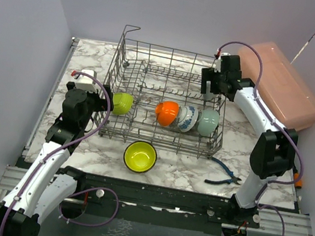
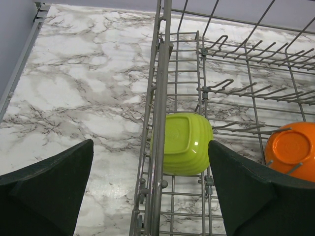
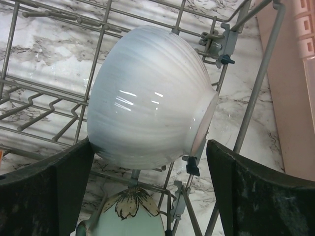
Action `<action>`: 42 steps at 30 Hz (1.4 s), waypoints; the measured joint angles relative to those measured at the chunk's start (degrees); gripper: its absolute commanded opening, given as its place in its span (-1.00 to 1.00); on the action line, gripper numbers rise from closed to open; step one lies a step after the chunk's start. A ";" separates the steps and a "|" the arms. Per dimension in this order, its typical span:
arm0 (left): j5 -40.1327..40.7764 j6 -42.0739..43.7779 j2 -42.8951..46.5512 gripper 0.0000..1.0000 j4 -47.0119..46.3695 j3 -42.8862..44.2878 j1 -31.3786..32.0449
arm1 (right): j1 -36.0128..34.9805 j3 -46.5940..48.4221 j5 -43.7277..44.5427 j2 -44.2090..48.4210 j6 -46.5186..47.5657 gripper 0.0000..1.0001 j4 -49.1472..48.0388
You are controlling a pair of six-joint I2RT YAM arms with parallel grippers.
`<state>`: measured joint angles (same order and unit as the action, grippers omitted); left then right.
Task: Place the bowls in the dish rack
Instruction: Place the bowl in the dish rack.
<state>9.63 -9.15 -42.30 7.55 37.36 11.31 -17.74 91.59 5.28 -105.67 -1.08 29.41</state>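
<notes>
A robotics lab cell: plain lilac walls (image 1: 183, 6) box in a marble-patterned tabletop (image 1: 179, 169) edged by an aluminium rail (image 1: 291, 222).

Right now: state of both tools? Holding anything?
Left tool: open, holding nothing, over the dish rack wall.
Right tool: open, fingers either side of the white bowl in the rack; contact cannot be told.
</notes>
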 measured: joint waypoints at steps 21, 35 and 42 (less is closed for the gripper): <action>0.00 0.02 0.00 0.98 0.00 0.00 0.00 | -6.73 -2.84 5.09 6.45 2.27 0.65 -1.03; 0.00 0.09 0.46 0.98 0.02 -0.17 0.00 | -7.08 0.31 4.20 1.40 2.12 0.45 -1.27; -0.11 0.07 0.48 0.98 0.00 -0.20 0.00 | -7.69 4.66 10.93 -3.41 1.84 0.62 -1.33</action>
<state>9.52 -9.08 -41.82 7.55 37.17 11.31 -25.43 96.25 16.21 -109.08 0.75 28.08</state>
